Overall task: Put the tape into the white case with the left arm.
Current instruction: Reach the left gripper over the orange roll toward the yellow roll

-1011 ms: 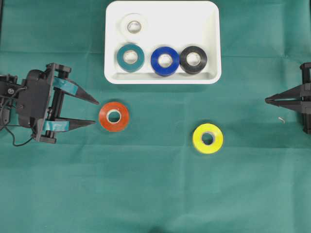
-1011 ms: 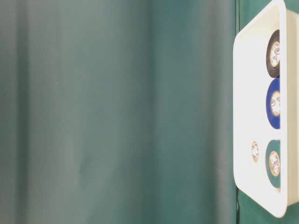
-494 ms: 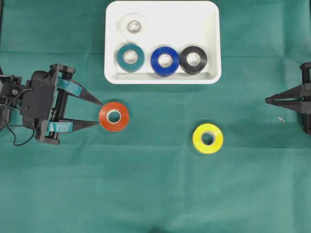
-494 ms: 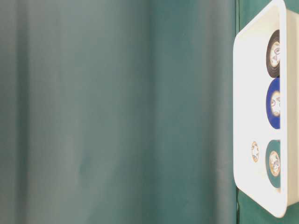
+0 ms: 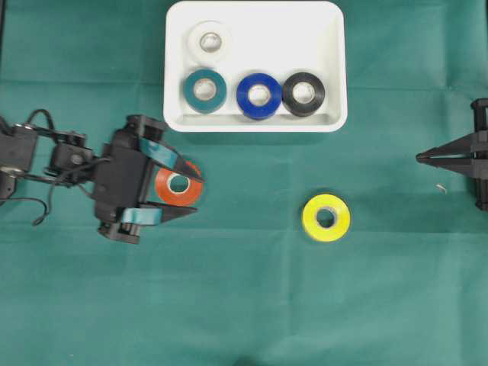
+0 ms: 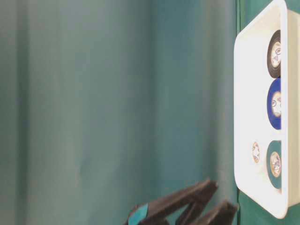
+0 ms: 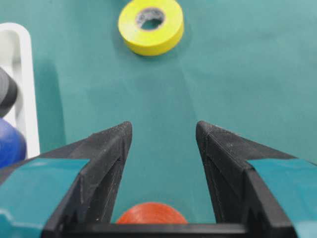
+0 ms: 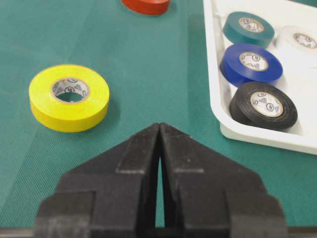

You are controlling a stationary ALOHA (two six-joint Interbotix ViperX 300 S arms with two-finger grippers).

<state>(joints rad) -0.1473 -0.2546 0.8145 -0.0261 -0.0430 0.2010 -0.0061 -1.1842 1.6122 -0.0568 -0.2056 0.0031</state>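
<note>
Overhead, the left gripper point(image 5: 185, 191) stands spread around the orange tape point(image 5: 179, 185), one finger on each side, with the roll flat on the green cloth point(image 5: 244, 305) just below the white case point(image 5: 255, 122). Inside the case lie white, teal, blue and black rolls; its right half of the upper row is bare floor. A yellow tape point(image 5: 326, 217) lies well apart to the right, with open cloth between. The right gripper point(image 5: 421, 158) sits at the right edge, fingers pressed together.

At table level, the left gripper's fingers point(image 6: 187, 197) poke up near the case's rim point(image 6: 243, 117).

From the left wrist, the orange tape point(image 7: 151, 213) shows between the spread fingers, the case wall point(image 7: 27, 89) at left.

From the right wrist, the closed fingers point(image 8: 159, 148) point between the yellow tape point(image 8: 69, 96) and the case's edge point(image 8: 218, 99).
</note>
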